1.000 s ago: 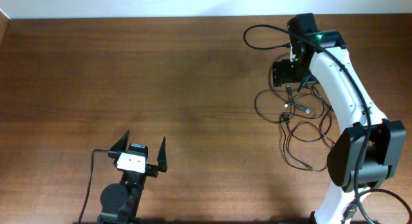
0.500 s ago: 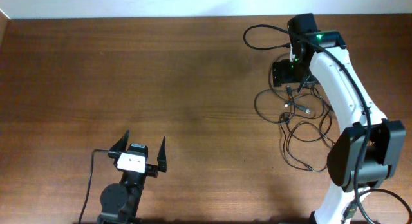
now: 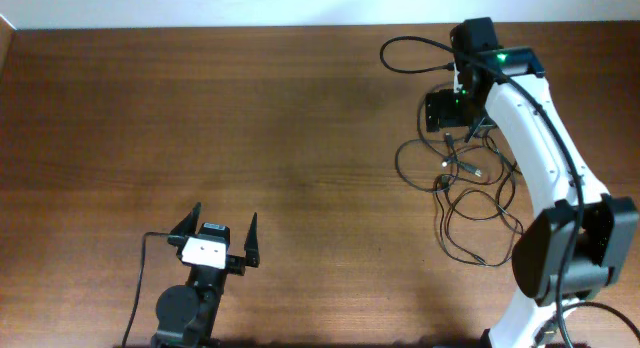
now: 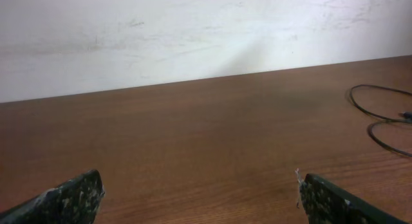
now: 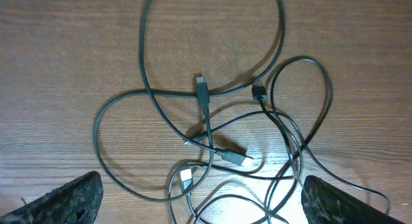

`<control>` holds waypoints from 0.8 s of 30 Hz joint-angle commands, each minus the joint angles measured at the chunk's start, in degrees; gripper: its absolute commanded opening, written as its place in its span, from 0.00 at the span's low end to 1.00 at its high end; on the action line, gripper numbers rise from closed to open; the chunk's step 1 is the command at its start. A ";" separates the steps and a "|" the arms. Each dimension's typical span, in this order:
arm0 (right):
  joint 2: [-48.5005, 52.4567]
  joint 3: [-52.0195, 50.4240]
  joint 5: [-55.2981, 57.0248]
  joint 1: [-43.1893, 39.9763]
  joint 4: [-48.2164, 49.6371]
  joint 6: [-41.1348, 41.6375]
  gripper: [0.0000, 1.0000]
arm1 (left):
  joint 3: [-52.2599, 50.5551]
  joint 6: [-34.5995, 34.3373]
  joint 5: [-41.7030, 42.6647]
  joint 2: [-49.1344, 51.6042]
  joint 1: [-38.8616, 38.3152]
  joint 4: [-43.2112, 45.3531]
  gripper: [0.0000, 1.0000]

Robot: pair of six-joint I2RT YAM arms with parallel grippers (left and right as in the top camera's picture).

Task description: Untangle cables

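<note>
A dark brown wood-grain table (image 3: 280, 128) fills the view. Beyond the table's far edge rises a plain white wall (image 4: 193, 31), faintly scuffed and evenly lit.

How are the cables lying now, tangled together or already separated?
Tangled. In the right wrist view the cables form overlapping loops that cross one another many times, with several plugs lying inside the heap.

Brown wooden table (image 3: 200, 118); tangled black cables (image 3: 470, 193) lie on its right side.
</note>
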 commanded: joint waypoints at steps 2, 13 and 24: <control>-5.66 1.09 -0.07 0.37 0.02 0.26 0.99 | -0.17 0.92 -0.81 -0.55 -0.26 -0.28 0.99; -34.23 1.09 -0.07 0.35 0.00 0.26 0.99 | -0.17 0.92 -0.81 -0.55 -0.26 -0.28 0.99; -64.52 1.07 -0.07 0.37 -0.07 0.26 0.99 | -0.17 0.92 -0.81 -0.55 -0.26 -0.28 0.99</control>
